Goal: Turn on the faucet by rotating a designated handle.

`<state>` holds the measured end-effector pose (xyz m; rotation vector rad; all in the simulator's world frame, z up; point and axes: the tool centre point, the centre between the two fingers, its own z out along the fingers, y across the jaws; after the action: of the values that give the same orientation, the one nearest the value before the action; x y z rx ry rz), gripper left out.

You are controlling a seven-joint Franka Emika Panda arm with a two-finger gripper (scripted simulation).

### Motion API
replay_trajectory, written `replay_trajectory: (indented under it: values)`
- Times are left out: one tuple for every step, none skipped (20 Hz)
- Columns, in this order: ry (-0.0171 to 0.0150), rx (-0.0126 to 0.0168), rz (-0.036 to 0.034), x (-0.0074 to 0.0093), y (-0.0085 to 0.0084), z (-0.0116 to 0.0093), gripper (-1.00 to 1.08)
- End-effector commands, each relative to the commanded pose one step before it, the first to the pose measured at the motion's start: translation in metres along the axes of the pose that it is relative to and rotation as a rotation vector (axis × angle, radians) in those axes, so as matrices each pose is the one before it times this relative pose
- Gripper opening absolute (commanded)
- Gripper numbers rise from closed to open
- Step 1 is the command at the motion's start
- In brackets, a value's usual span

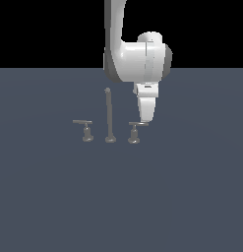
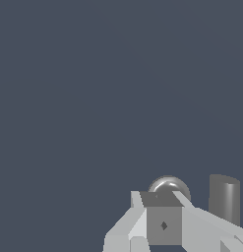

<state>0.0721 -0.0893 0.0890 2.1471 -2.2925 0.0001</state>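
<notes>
The faucet stands on the dark floor in the exterior view: a tall thin spout rod between two small levers. The handle is the lever to the exterior view's right of the rod, with its thin bar on top. The twin lever has its bar jutting to the exterior view's left. My gripper points down at the outer end of the handle's bar; whether they touch I cannot tell. In the wrist view my gripper is shut and empty, just in front of a round metal dome.
A grey upright cylinder stands beside the dome in the wrist view; which faucet part it is I cannot tell. The flat dark blue-grey floor stretches all around the faucet. The white arm hangs above the handle.
</notes>
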Motion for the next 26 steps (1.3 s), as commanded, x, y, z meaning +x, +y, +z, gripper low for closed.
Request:
replay_trajectory:
  values:
    - [0.00016, 0.00003, 0.00072, 0.00442, 0.00673, -0.00001, -1.0]
    - [0.0, 0.0, 0.0, 0.00169, 0.00286, 0.00001, -1.0]
    - [0.0, 0.0, 0.0, 0.00171, 0.00288, 0.00001, -1.0]
    - [-0.0004, 0.00023, 0.00051, 0.00208, 0.00295, -0.00012, -1.0]
    - [0.0, 0.0, 0.0, 0.00174, 0.00292, 0.00001, -1.0]
    - [0.0, 0.0, 0.0, 0.00176, 0.00294, 0.00001, -1.0]
    - [0.0, 0.0, 0.0, 0.00178, 0.00296, 0.00001, -1.0]
    - [0.0, 0.0, 0.0, 0.0, 0.0, 0.0, -1.0]
    - [-0.00165, 0.00934, -0.00466, -0.00506, -0.0069, -0.00012, -1.0]
    - [0.00007, -0.00042, 0.00023, -0.00026, 0.0031, -0.00011, -1.0]
    - [0.00011, -0.00074, 0.0004, -0.00016, 0.0031, 0.00008, -1.0]
    - [0.00009, -0.0006, 0.00033, -0.00021, 0.00313, 0.0, -1.0]
    - [0.00009, -0.0006, 0.00033, -0.00021, 0.00315, -0.00001, -1.0]
    - [0.00007, -0.00043, 0.00023, -0.00027, 0.00318, -0.00012, -1.0]
    - [0.00009, -0.0006, 0.00033, -0.00022, 0.00319, -0.00001, -1.0]
    - [0.00013, -0.00085, 0.00046, -0.00014, 0.0032, 0.00013, -1.0]
    - [0.00009, -0.0006, 0.00033, -0.00022, 0.00323, -0.00002, -1.0]
    - [0.00007, -0.00043, 0.00023, -0.00028, 0.00326, -0.00012, -1.0]
    - [0.00011, -0.00074, 0.0004, -0.00019, 0.00326, 0.00006, -1.0]
    - [0.00009, -0.0006, 0.00033, -0.00023, 0.00329, -0.00003, -1.0]
    - [0.00011, -0.00074, 0.0004, -0.00019, 0.0033, 0.00005, -1.0]
    - [0.00009, -0.0006, 0.00032, -0.00024, 0.00333, -0.00003, -1.0]
    - [0.00006, -0.00043, 0.00023, -0.00029, 0.00335, -0.00014, -1.0]
    - [0.0, 0.0, 0.0, 0.0, 0.0, 0.0, -1.0]
    - [0.00418, 0.00479, 0.0148, 0.01037, -0.00445, 0.00055, -1.0]
    - [-0.00034, -0.00049, -0.00125, -0.00402, 0.00255, -0.00007, -1.0]
